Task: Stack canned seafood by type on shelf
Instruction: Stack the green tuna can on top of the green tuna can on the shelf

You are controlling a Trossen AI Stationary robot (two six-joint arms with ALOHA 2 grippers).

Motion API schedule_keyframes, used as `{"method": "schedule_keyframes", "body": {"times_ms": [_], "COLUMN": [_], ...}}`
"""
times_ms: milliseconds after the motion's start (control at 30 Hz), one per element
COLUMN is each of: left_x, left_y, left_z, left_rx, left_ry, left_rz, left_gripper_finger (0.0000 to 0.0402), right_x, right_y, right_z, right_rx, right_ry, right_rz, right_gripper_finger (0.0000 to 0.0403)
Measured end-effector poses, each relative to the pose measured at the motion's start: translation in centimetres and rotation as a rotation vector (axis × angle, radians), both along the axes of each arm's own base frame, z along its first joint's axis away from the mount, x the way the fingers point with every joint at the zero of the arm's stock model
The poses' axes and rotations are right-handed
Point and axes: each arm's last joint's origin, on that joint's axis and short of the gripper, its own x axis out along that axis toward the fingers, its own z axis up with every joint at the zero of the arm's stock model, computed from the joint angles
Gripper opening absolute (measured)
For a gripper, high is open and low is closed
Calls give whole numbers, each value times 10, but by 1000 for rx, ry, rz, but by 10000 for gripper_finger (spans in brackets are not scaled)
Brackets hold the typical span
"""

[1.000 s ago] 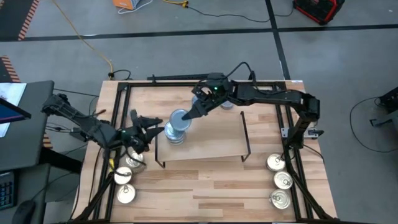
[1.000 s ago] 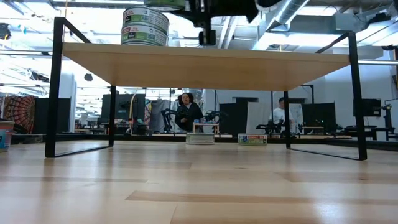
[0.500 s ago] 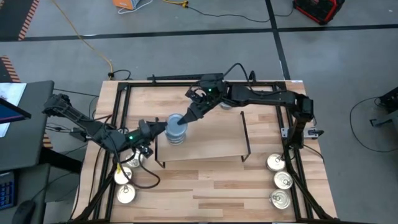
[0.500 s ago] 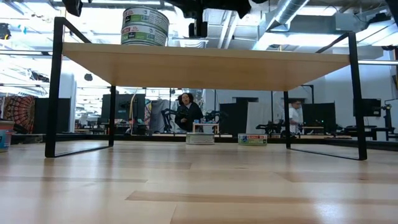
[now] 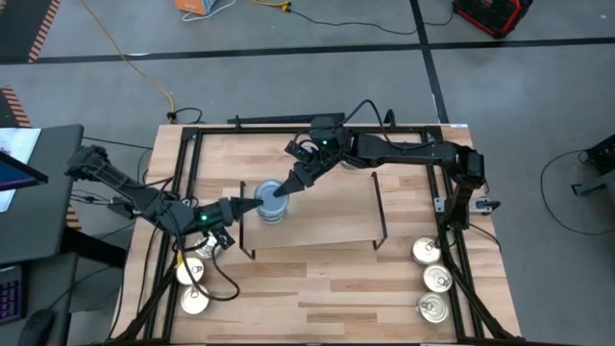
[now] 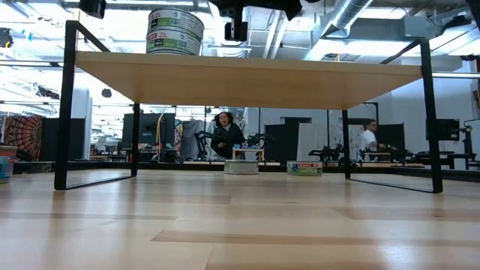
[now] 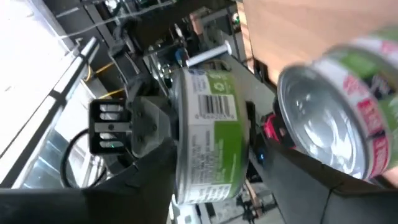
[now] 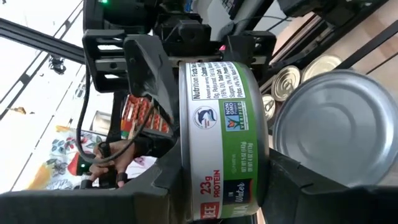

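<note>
My right fingers (image 8: 292, 183) clamp a tin (image 8: 221, 137) over the stack (image 5: 270, 205) at the left end of the shelf (image 5: 327, 216). My left fingers are closing around it too. Pulling against each other could topple the stack.

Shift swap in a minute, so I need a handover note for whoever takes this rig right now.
Right gripper: shut on a green-label tin, above the blue-grey stack at the shelf's left end.
Left gripper: beside that stack.
Done: two tins stacked.
Left: set this tin down; silver tins wait on the table by both front corners, none shelved.
</note>
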Motion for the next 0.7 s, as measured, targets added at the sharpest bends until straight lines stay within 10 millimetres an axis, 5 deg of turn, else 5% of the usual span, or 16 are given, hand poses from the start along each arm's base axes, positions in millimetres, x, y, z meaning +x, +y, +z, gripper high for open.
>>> {"method": "schedule_keyframes", "body": {"times_ms": [400, 700], "left_x": [5, 4], "left_y": [8, 7], "left_z": [3, 2], "left_rx": [-31, -97], "left_ry": [-34, -53], "left_rz": [-22, -25], "left_gripper_finger": [135, 136], "right_x": [1, -2], "right_y": [1, -6], "right_z": [1, 4], "right_rx": [-30, -137], "right_ry": [-23, -104], "right_rz": [-13, -12], "right_gripper_finger": [179, 242]}}
